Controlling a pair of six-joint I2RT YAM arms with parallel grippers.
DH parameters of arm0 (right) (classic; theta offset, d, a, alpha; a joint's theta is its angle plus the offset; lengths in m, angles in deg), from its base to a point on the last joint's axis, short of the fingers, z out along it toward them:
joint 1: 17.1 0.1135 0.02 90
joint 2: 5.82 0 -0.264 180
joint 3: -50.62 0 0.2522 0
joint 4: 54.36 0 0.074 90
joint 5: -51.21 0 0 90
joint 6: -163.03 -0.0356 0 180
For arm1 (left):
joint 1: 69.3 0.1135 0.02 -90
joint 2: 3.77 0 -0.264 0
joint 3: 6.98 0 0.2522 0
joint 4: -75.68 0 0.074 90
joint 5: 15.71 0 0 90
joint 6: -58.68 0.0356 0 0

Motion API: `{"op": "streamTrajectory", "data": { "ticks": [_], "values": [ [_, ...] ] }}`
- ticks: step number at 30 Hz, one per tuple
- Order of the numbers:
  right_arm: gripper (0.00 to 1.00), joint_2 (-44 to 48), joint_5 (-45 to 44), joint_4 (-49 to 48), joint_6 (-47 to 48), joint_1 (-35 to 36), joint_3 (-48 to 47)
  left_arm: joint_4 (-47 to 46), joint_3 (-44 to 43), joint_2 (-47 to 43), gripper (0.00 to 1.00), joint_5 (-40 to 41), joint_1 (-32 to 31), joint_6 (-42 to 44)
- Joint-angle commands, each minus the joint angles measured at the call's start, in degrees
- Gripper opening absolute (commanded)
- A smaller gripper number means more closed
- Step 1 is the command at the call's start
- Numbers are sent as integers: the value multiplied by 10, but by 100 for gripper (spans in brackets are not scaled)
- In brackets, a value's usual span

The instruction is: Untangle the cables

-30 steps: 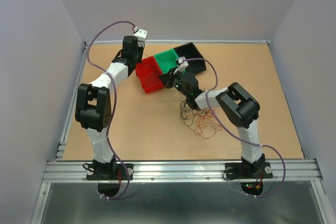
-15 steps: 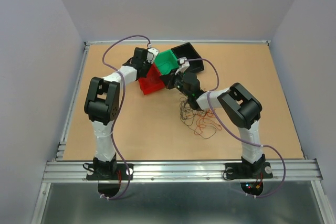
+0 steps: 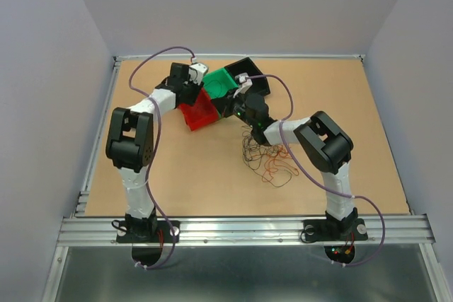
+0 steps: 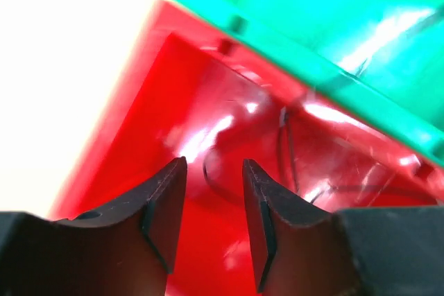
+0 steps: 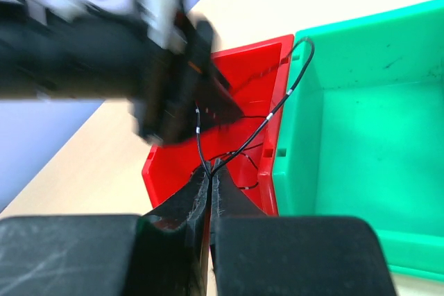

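The left arm reaches over the red bin. Its jaws stand parted with nothing between them, apparently so that the dark cable below can lie loose on the bin floor. The green bin sits edge to edge with the red one, likely so that separated strands can be sorted close at hand. The right arm has its jaws clenched on a thin black cable, held up over the seam between the two bins, probably to draw it clear. The remaining tangle of red, orange and dark strands lies on the surface near the right arm, outside the bins.
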Motion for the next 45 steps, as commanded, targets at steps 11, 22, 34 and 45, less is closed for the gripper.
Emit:
{"op": "streamTrajectory", "data": {
  "ticks": [11,22,34,45],
  "values": [
    [1,-5,-20,18,22,8,-37,6,15,-147,60,-17,16,-38],
    [1,-68,-10,224,118,60,-197,-66,63,-214,59,-94,78,-72],
    [0,-184,-137,519,81,81,-411,-99,44,-144,54,-141,81,-71],
    [0,-241,-180,699,69,81,-530,-118,49,-104,46,-124,84,-88]
  ]
}}
